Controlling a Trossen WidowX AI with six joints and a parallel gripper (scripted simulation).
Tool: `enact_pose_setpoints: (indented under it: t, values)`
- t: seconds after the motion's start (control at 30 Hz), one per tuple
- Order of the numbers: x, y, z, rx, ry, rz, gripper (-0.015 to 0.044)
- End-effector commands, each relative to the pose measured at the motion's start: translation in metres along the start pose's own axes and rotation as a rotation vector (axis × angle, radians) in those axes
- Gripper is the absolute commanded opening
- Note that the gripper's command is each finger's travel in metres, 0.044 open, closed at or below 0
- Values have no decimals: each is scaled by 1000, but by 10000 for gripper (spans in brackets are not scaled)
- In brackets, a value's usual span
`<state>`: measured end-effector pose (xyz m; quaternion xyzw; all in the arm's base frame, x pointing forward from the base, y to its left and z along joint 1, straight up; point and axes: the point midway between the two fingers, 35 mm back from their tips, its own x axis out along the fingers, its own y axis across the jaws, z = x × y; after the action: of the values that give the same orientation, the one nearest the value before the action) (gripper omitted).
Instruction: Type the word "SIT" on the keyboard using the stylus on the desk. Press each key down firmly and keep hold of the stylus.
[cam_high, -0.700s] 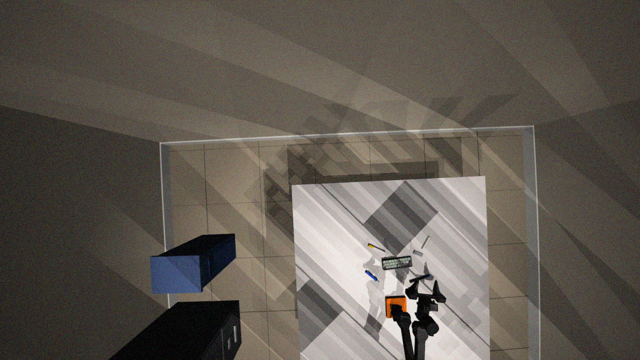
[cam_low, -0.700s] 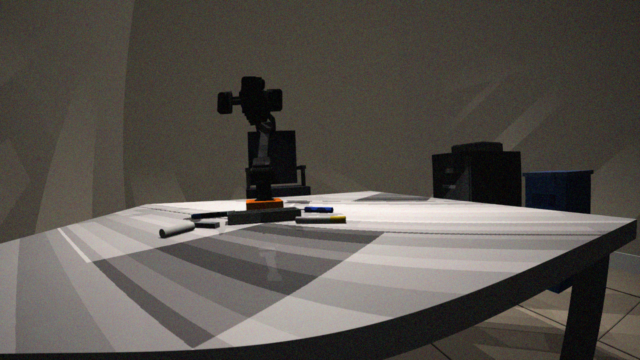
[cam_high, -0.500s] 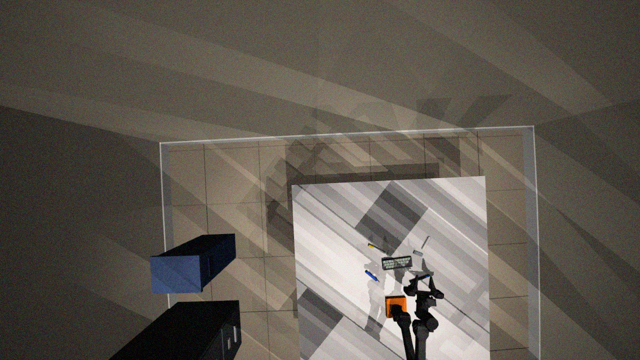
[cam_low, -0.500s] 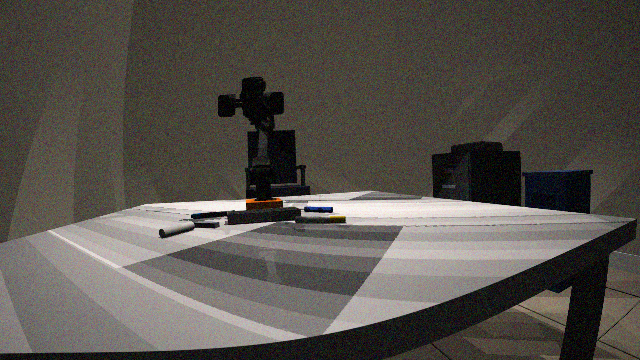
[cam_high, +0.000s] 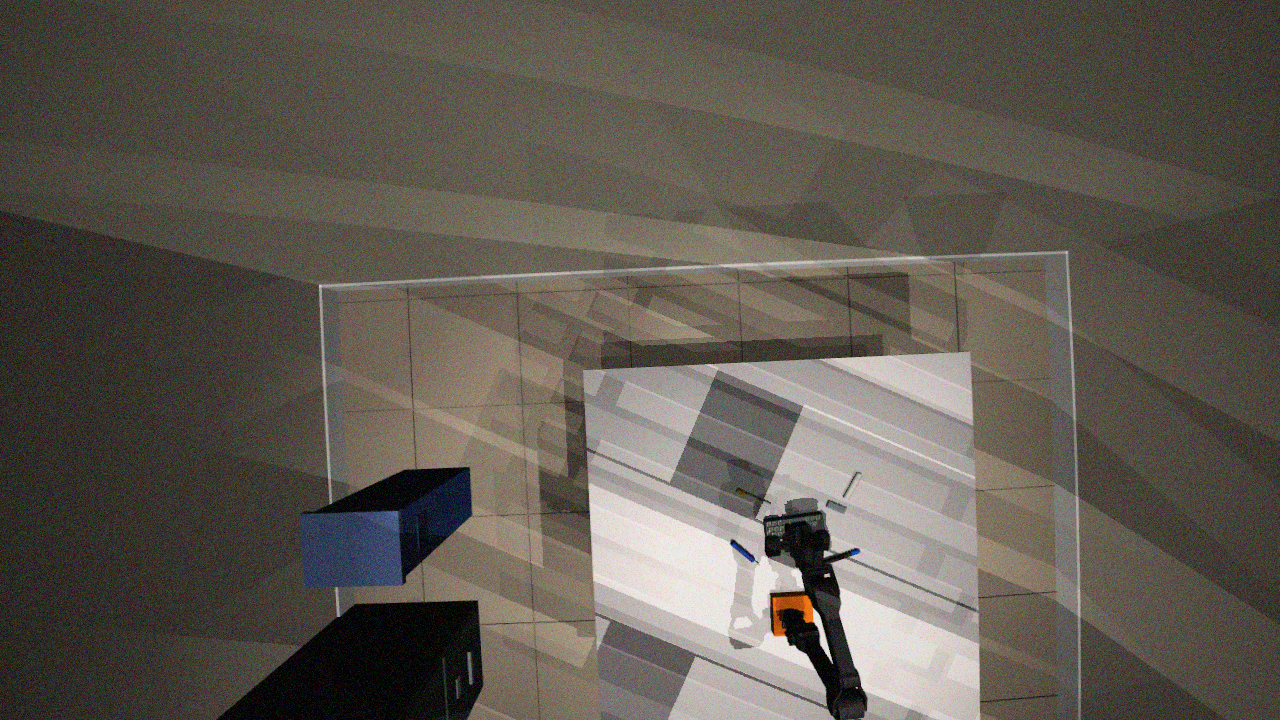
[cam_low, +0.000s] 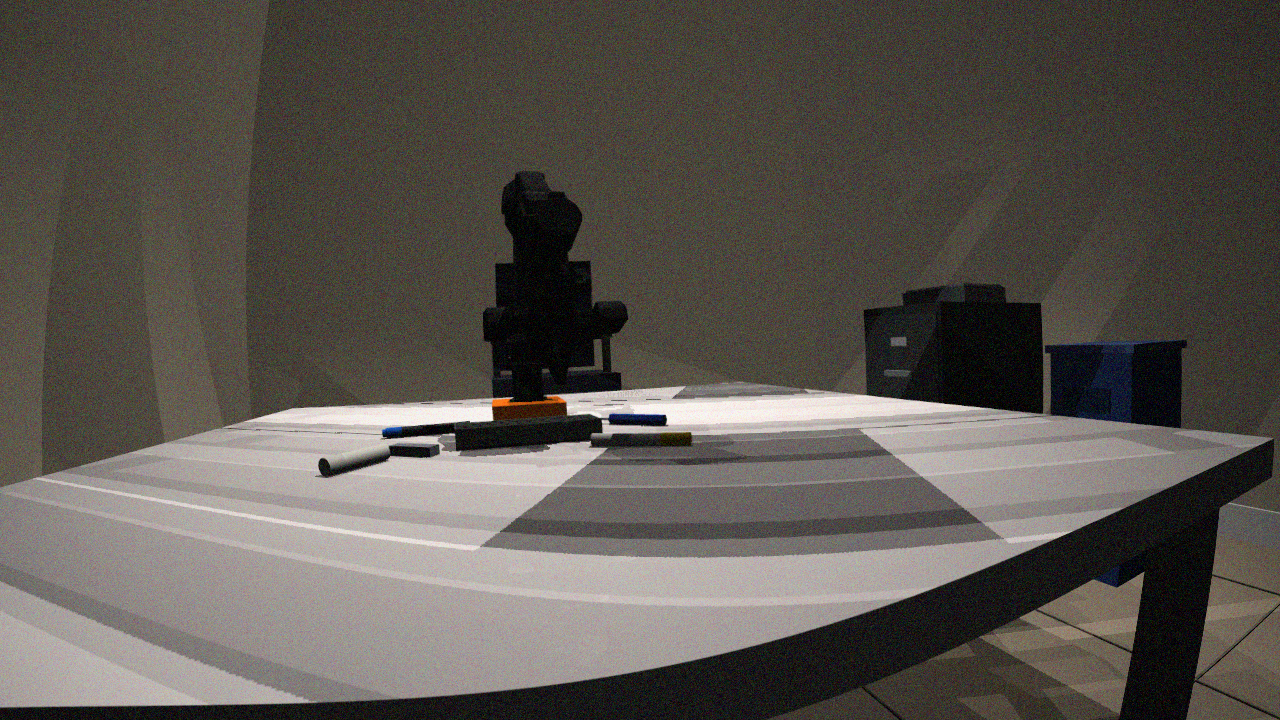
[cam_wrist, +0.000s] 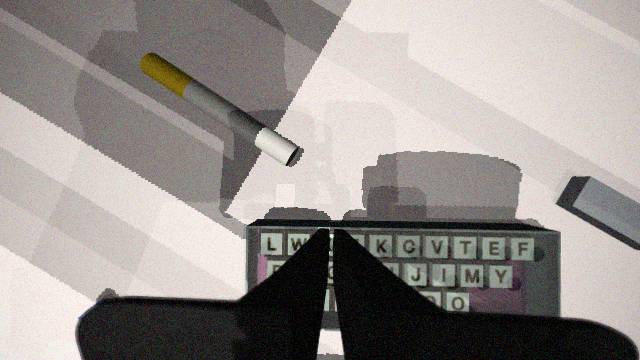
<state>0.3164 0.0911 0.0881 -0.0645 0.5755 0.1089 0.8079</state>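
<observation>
My gripper (cam_wrist: 330, 238) is shut with nothing between its fingertips, above the keyboard (cam_high: 775, 527) (cam_low: 528, 432) (cam_wrist: 544, 285). In the wrist view the T key (cam_wrist: 464, 248) and I key (cam_wrist: 443, 275) show; the fingers cover several keys, and I cannot see the S. A black pen-like stick with a blue end (cam_high: 844, 555) (cam_low: 429, 428) lies right of the keyboard in the top view. A blue pen (cam_high: 742, 549) (cam_low: 637, 419) and a yellow-ended grey pen (cam_high: 751, 493) (cam_low: 642, 439) (cam_wrist: 220, 106) lie left. I cannot tell which is the stylus.
A small grey block (cam_high: 836, 505) (cam_low: 414, 450) (cam_wrist: 611, 210) and a white cylinder (cam_high: 852, 484) (cam_low: 355, 461) lie beyond the keyboard's right end in the top view. An orange block (cam_high: 802, 604) (cam_low: 506, 410) is by the arm. Blue and black cabinets stand off the desk.
</observation>
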Motion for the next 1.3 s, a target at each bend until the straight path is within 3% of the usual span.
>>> enact_pose_setpoints:
  t: [0.0, 0.37, 0.57, 0.9, 1.07, 1.27]
  values:
    - [20, 15, -29, -29, 253, -8, 0]
    - [23, 15, -35, -36, 307, -11, 0]
    - [23, -43, -33, -37, 307, -17, 0]
    - [23, -48, -32, -37, 307, -17, 0]
    - [22, -105, -30, -38, 307, -22, 0]
    - [22, -108, -30, -38, 307, -22, 0]
